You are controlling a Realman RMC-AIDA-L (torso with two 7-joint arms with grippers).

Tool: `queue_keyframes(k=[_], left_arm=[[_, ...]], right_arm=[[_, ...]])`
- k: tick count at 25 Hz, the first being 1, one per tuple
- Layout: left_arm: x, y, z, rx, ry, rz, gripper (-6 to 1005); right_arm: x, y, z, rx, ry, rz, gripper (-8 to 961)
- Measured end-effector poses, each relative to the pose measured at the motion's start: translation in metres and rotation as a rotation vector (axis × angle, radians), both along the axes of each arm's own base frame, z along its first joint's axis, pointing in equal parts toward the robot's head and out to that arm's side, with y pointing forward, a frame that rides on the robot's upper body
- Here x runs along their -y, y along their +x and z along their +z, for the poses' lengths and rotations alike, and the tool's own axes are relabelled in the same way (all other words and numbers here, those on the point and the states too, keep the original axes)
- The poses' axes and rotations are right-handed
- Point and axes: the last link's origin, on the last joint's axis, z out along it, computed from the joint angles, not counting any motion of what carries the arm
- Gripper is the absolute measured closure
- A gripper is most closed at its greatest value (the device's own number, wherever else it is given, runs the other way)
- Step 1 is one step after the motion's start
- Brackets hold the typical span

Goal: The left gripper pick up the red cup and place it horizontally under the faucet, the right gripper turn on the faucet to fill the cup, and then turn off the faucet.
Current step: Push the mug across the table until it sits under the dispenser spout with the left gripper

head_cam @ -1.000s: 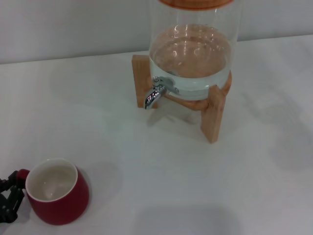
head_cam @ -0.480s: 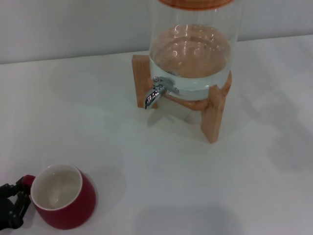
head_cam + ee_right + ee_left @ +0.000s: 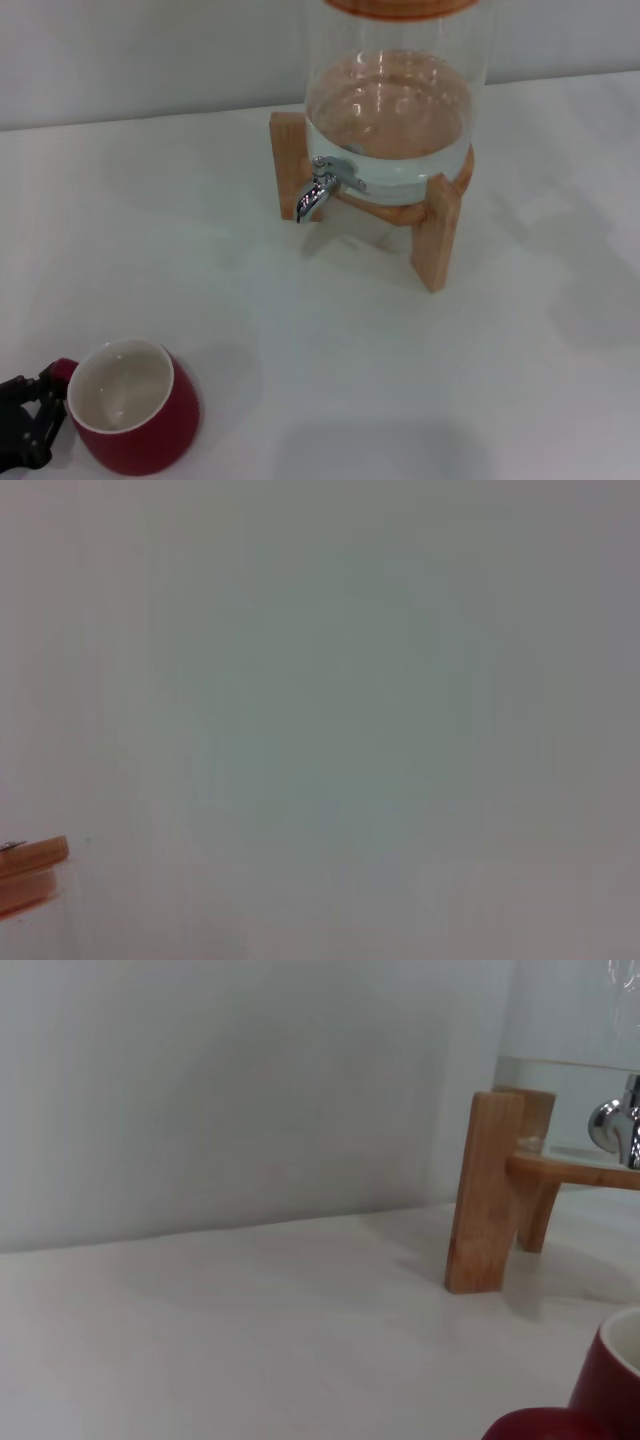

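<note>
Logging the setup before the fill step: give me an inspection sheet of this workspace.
Surface: white table, bare and dry.
Job's things: red cup upright at the near left corner, no water seen inside; faucet on the glass dispenser, nothing under the spout.
Clutter: nothing seen.
Grippers: left gripper at the cup's handle, jaws shut on it; right gripper not in view.
Cables: nothing seen.
Surroundings: wooden stand, plain wall.
</note>
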Motion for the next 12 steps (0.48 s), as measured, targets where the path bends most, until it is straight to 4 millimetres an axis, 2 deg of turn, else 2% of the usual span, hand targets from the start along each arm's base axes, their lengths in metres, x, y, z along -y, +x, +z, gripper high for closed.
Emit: queue_keyframes(k=[12], left_arm=[[-0.011, 0.013, 0.007, 0.039, 0.011, -0.053, 884]], right_arm=[[0.0, 0.0, -0.001, -0.001, 0.0, 0.0, 233]])
